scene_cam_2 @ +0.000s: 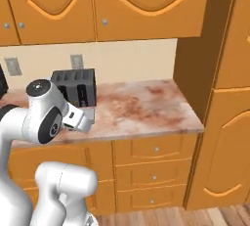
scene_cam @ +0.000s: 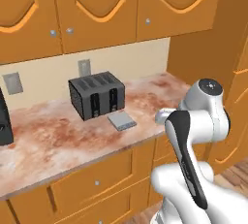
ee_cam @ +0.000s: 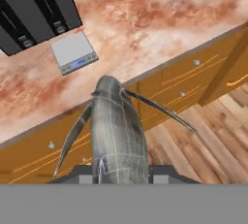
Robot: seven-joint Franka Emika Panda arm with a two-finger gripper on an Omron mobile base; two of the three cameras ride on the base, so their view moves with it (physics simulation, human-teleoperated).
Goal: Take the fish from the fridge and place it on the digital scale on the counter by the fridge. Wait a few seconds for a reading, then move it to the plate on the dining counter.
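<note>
My gripper point(ee_cam: 121, 175) is shut on the fish point(ee_cam: 118, 131), a grey body with long thin fins that points away from the hand. The fish hangs in the air over the front edge of the counter point(ee_cam: 160, 19), short of the digital scale point(ee_cam: 73, 52). The scale is a small light-grey slab lying bare just in front of the toaster point(ee_cam: 34, 9). From the left base the scale point(scene_cam: 121, 120) lies on the counter point(scene_cam: 58, 140), left of my forearm. The fridge, the plate and the dining counter are out of view.
The black toaster point(scene_cam: 97, 94) stands against the wall behind the scale. A black microwave point(scene_cam: 4, 121) sits at the far left. A tall orange cabinet point(scene_cam_2: 224, 98) closes the counter's right end. Orange drawers point(scene_cam_2: 154, 161) and wooden floor point(ee_cam: 203, 131) lie below.
</note>
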